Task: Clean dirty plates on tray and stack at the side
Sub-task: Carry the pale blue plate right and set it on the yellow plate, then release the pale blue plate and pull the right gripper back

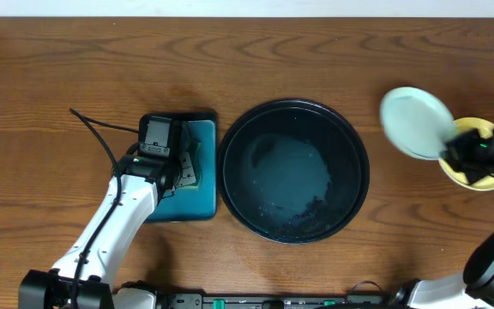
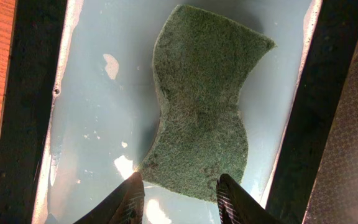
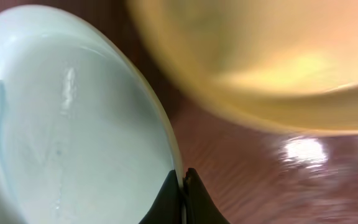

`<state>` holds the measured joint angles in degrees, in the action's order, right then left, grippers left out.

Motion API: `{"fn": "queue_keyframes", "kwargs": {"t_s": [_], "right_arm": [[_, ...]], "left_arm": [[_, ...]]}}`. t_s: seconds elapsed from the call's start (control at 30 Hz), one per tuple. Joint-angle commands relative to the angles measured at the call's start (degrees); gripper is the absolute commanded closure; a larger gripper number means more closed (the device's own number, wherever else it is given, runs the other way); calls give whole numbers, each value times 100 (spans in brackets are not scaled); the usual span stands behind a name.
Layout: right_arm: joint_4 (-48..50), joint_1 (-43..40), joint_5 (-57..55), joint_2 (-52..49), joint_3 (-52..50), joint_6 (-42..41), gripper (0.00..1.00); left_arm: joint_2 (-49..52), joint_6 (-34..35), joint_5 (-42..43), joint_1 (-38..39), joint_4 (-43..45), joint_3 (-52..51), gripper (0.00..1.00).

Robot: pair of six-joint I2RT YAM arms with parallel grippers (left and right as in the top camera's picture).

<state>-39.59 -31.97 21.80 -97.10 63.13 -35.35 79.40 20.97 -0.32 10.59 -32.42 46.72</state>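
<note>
**Mint plate pinched at the rim, right of the tray**

The pale mint-white round plate (image 1: pixel 414 121) is off the tray, over the wood to its right. Its rim is pinched between the fingertips of the right pincer (image 3: pixel 183 185). In the wrist view its inner face looks mostly clean, with a faint bluish streak near the left edge.

The pale yellow round plate (image 1: pixel 472 181) lies just beside it, partly hidden under the right pincer.

The large round black tray with a raised rim (image 1: pixel 290 167) sits mid-surface, with wet smears on its floor.

Just left of it, the teal rectangular black-rimmed tray (image 1: pixel 200 199) carries a green scouring sponge (image 2: pixel 201 106). The left pincer (image 2: pixel 179 196) hangs over the sponge's near edge with its fingers spread. Cannot tell whether it touches the sponge.

Everything but the mint plate rests on a brown wooden surface (image 1: pixel 58 69).
</note>
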Motion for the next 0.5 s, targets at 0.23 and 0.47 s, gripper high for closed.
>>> {"fn": "queue_keyframes", "kwargs": {"t_s": [0.23, 0.47], "right_arm": [[-7, -1486, 166, 44, -2, 68, 99], [7, -1740, -149, 44, -2, 70, 99]], "left_arm": [[13, 28, -15, -17, -11, -11, 60], [13, 28, -15, -17, -11, -11, 60]]}}
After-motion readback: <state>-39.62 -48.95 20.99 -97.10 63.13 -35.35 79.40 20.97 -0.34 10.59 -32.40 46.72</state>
